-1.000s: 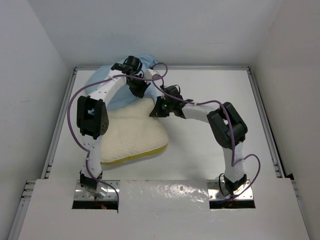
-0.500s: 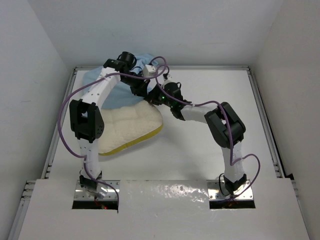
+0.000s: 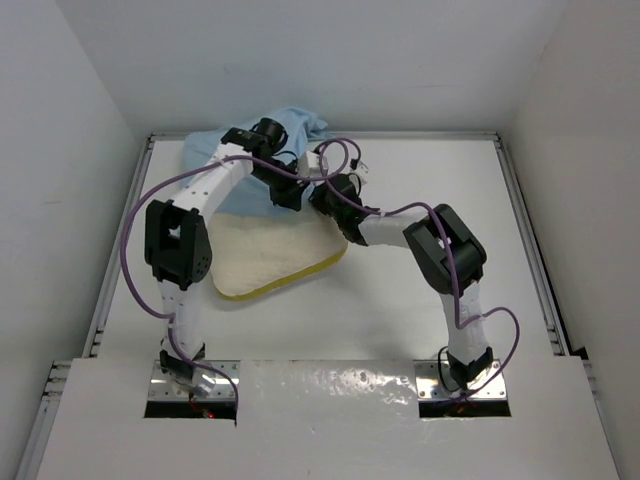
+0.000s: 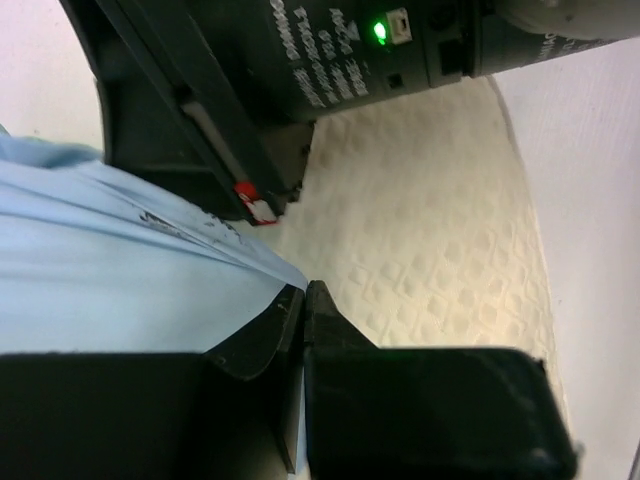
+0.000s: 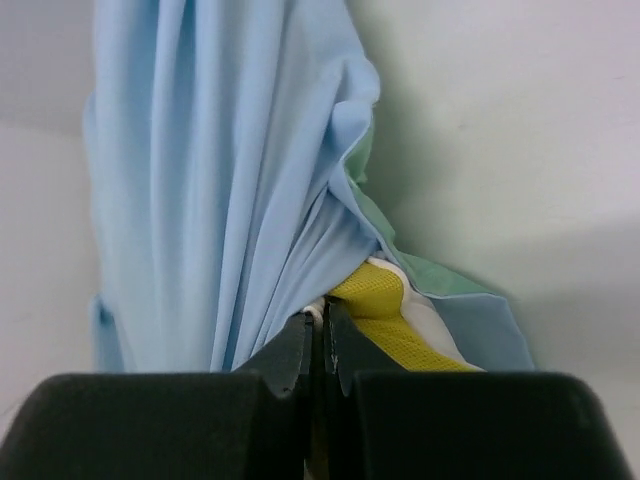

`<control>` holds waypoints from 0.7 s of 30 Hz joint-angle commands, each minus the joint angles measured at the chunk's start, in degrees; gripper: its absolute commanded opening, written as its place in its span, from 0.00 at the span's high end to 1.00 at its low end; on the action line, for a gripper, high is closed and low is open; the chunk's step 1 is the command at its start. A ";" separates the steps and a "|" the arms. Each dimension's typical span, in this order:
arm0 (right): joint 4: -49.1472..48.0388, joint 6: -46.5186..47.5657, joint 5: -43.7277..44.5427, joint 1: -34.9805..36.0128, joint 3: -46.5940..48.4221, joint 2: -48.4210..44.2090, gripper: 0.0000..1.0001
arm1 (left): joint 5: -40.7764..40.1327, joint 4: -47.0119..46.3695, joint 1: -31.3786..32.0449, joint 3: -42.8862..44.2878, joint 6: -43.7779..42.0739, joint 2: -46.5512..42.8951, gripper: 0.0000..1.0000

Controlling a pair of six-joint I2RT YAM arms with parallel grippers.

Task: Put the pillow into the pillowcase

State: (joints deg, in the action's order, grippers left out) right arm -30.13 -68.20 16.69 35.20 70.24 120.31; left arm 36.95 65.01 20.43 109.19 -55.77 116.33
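Observation:
The cream-white pillow [image 3: 268,258] lies flat at mid-table with its yellow edge band toward the front right. Its far end is under the light blue pillowcase [image 3: 292,124], which is bunched against the back wall. My left gripper [image 3: 287,194] is shut on the pillowcase's blue edge [image 4: 120,290], over the textured pillow [image 4: 430,230]. My right gripper [image 3: 323,193] sits right beside it, shut on the pillowcase's edge [image 5: 220,180] at the pillow's yellow corner [image 5: 378,296]. The sea-green inner face [image 5: 425,270] shows there.
The right arm's black wrist body [image 4: 300,70] hangs close above the left gripper. The white back wall [image 3: 400,70] stands directly behind the pillowcase. Purple cables [image 3: 340,150] loop over both wrists. Raised rails [image 3: 525,230] run along the table's sides.
Both grippers have come together at the pillow's far end. The pillow has shifted back and to the right, and the pillowcase now covers more of it.

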 commanded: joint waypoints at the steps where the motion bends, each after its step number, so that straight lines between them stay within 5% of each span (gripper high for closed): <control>1: 1.83 -4.04 19.53 -2.51 4.82 0.28 1.00 | 7.43 10.40 1.99 -2.04 -1.45 -4.37 1.00; 4: 3.33 0.68 21.63 -0.05 3.25 -1.13 1.00 | 6.56 8.30 1.99 -3.89 1.17 -3.31 1.00; 5: 2.19 4.10 16.67 -0.04 2.37 -1.57 0.94 | 5.25 7.24 1.64 -3.81 2.32 -2.26 0.88; 6: 1.05 11.18 14.10 -0.22 0.27 -3.75 0.56 | 3.59 7.58 0.33 -2.33 3.64 -1.73 0.67; 7: 1.56 14.30 12.86 -0.13 -1.23 -5.51 0.37 | 4.00 9.67 -1.08 -1.01 3.74 -1.03 0.07; 9: 3.67 23.17 13.02 -0.22 -6.50 -9.90 0.07 | 8.89 10.48 -8.33 3.64 6.27 -1.11 0.00; 11: 4.98 30.65 13.81 -0.22 -11.16 -16.49 0.01 | 12.25 10.48 -14.33 6.99 10.23 -2.07 0.00; 15: 18.32 38.57 6.13 -0.13 -7.15 -22.13 0.03 | 10.64 2.34 -31.45 3.89 20.15 -6.89 0.00; 16: 20.96 40.15 0.86 -0.13 -5.22 -22.14 0.64 | 8.25 -2.82 -33.59 1.06 21.74 -9.61 0.02; 17: 26.91 41.47 -3.20 0.30 -0.15 -21.62 1.00 | 6.75 -4.53 -35.87 -4.71 21.84 -10.59 0.25; 18: 29.75 41.75 -3.59 2.66 2.77 -20.65 1.00 | 6.12 -4.89 -39.81 -7.12 20.97 -11.04 0.99; 20: 39.30 44.80 -0.97 6.18 13.88 -15.76 0.98 | 4.81 -6.39 -43.69 -12.91 20.35 -10.17 1.00; 21: 41.97 45.52 0.18 9.15 17.96 -13.55 0.83 | 3.84 -6.83 -44.33 -14.42 20.17 -9.38 1.00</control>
State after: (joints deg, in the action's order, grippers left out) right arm -1.21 -30.74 19.44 37.60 77.25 102.43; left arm 42.61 59.92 -24.32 100.49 -37.47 107.11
